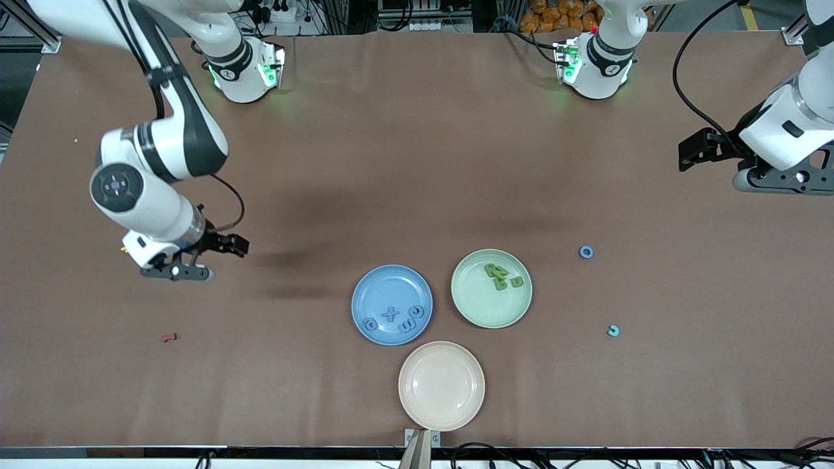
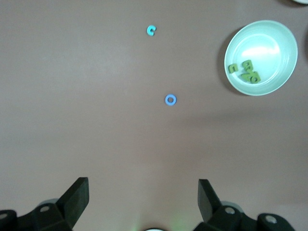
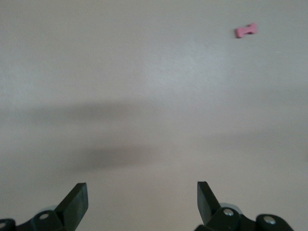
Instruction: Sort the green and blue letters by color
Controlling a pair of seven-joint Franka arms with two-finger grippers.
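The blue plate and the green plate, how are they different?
The blue plate holds blue letters, while the green plate holds green letters. The blue plate's letters are spread apart, whereas the green plate's huddle together at one edge. The blue plate sits toward the right arm's end, the green toward the left arm's. Both are round and similar in size.

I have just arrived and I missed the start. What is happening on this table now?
Two arms sort small letters by color. The blue plate holds blue letters and the green plate holds green letters. A blue ring letter and a teal letter lie on the table toward the left arm's end. The left gripper and right gripper are open and hold nothing.
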